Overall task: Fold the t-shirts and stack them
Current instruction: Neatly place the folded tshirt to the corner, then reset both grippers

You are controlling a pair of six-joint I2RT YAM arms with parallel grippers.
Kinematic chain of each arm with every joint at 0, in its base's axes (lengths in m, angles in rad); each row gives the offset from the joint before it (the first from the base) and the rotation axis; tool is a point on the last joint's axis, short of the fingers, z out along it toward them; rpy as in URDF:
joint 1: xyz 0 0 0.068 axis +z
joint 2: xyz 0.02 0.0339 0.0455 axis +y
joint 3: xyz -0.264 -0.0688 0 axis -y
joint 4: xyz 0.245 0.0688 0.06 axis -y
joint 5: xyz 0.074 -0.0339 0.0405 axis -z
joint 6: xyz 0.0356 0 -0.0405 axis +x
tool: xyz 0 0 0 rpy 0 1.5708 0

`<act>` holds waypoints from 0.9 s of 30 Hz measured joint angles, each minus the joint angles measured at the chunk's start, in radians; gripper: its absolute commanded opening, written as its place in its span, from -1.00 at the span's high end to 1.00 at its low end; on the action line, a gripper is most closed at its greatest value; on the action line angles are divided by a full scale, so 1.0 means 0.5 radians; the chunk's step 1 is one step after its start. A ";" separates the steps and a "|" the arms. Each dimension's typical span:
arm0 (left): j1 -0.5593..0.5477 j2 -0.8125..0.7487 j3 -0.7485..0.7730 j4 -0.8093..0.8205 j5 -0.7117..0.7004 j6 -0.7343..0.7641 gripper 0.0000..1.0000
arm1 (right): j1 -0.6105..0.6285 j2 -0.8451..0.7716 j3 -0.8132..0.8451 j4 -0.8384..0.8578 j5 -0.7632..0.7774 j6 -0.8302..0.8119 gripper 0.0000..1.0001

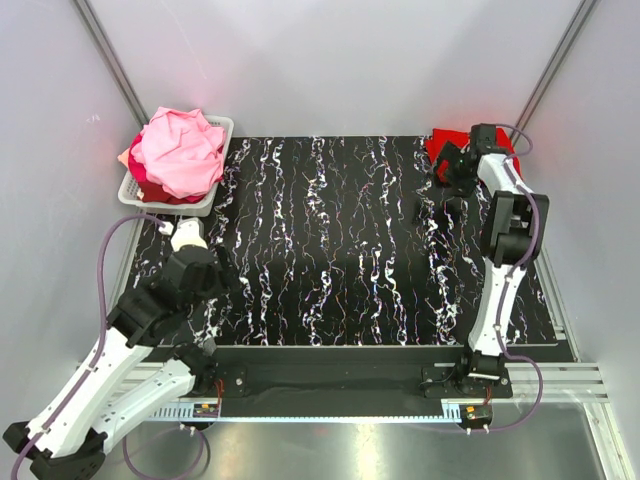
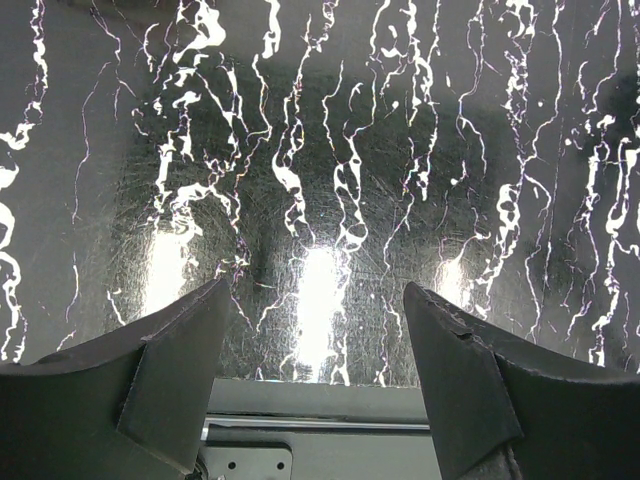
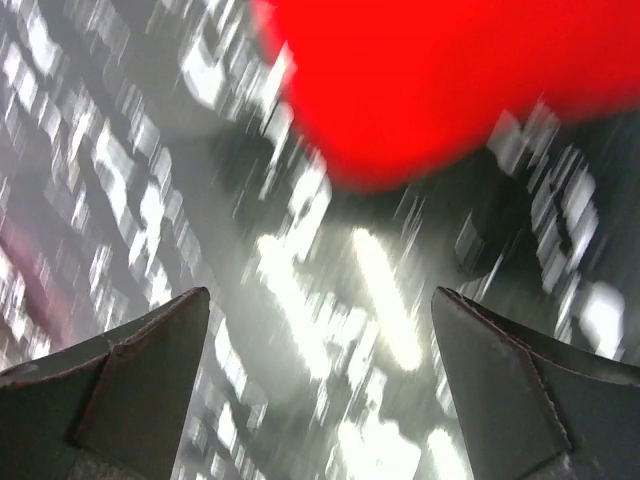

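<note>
A bright red t-shirt [image 1: 442, 152] lies folded at the mat's far right corner; it fills the top of the blurred right wrist view [image 3: 450, 80]. A light pink t-shirt [image 1: 182, 150] is heaped on other shirts, one dark red and one peach, in the white basket [image 1: 219, 178] at the far left. My right gripper [image 1: 448, 183] is open and empty, just in front of the red shirt. My left gripper [image 1: 222, 275] is open and empty over the mat's near left part, with only bare mat between the fingers [image 2: 170, 370].
The black mat [image 1: 340, 240] with white marbling covers the table. Grey walls close in on the left, back and right. The metal rail [image 1: 330, 385] with both arm bases runs along the near edge.
</note>
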 measured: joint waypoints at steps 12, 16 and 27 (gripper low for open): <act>0.000 -0.053 0.002 -0.014 -0.026 0.004 -0.59 | 0.746 -1.660 -1.746 0.641 -0.296 0.253 -0.99; 0.000 0.016 0.146 -0.063 -0.047 0.027 -0.96 | 1.034 -1.934 -2.248 0.952 -0.374 0.390 -0.99; 0.005 0.144 0.374 0.240 -0.227 0.327 -0.97 | 1.186 -2.401 -3.067 1.484 -0.394 0.561 -0.99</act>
